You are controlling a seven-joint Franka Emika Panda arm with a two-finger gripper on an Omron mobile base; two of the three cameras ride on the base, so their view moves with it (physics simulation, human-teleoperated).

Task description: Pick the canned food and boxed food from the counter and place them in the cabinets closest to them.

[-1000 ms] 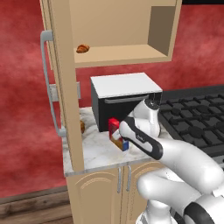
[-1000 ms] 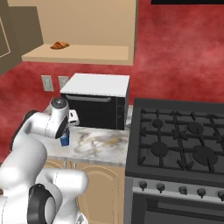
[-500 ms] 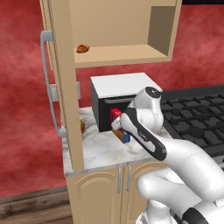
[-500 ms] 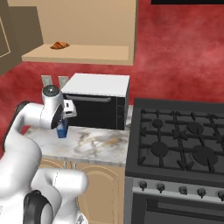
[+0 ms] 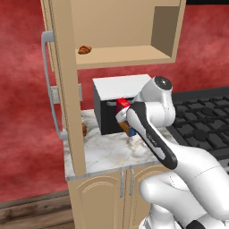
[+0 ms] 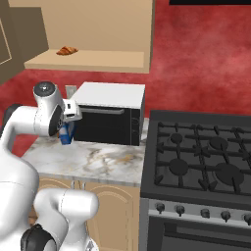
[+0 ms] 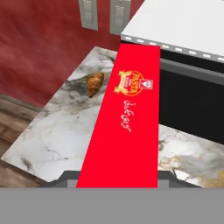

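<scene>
The claw [image 5: 123, 117] is gripping the red boxed food [image 7: 124, 118], holding it above the desk [image 7: 65, 131] beside the microwave [image 5: 118, 89].

Black microwave [image 6: 109, 117] with white top beside black gas stove [image 6: 206, 162]; red wall [image 6: 201, 54] behind.

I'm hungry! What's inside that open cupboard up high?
One small brown pastry lies on the cupboard's shelf. The cupboard door hides the shelf's left end in the left base view.

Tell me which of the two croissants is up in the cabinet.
The croissant on the open cabinet shelf, above the microwave. The other croissant lies on the marble counter.
</scene>
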